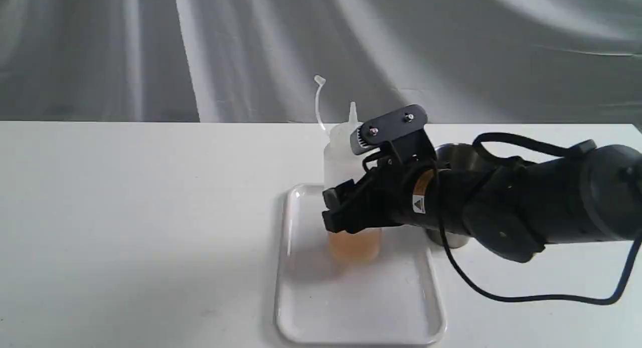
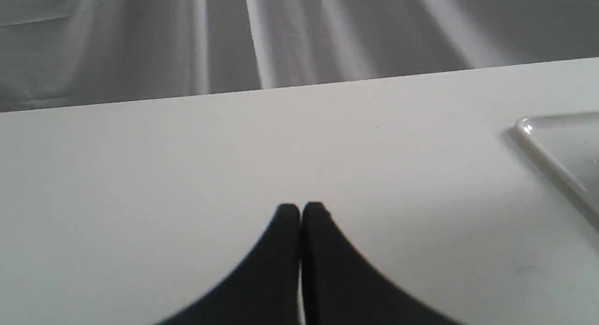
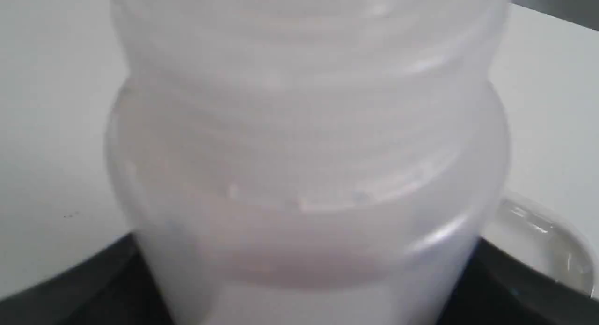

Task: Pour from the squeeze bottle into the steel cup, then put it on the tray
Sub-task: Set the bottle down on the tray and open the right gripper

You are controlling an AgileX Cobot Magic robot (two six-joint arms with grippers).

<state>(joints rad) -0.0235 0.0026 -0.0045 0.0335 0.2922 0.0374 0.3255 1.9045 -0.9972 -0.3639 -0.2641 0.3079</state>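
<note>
Now, step in hand: the setting-down is judged to be under way, with the squeeze bottle (image 1: pixel 343 157) held upright over the tray (image 1: pixel 361 308); whether pouring was completed cannot be told, since the inside of the cup is hidden.
Right end effector (image 1: pixel 335 209): clamped on the squeeze bottle, a finger pressed against each side of the body above the amber liquid.
Squeeze bottle relative to the right end effector: between the fingers, nozzle rising above them, liquid-filled base hanging just below them.
Tray relative to the right end effector: directly beneath, the bottle's base at or just above its far half; contact cannot be confirmed.
Steel cup (image 1: pixel 454 155): behind the right end effector, beside the wrist and largely hidden by the arm, standing on the tabletop (image 1: pixel 125 212) just off the tray's edge.
Left end effector (image 2: pixel 300 210): fingers pressed together, nothing held, high over bare tabletop; one tray corner (image 2: pixel 557 147) is seen off to its side, well apart.
Next move: the base is to be seated flat, the fingers then parted, and the arm drawn straight back so that bottle and cup are not knocked.
</note>
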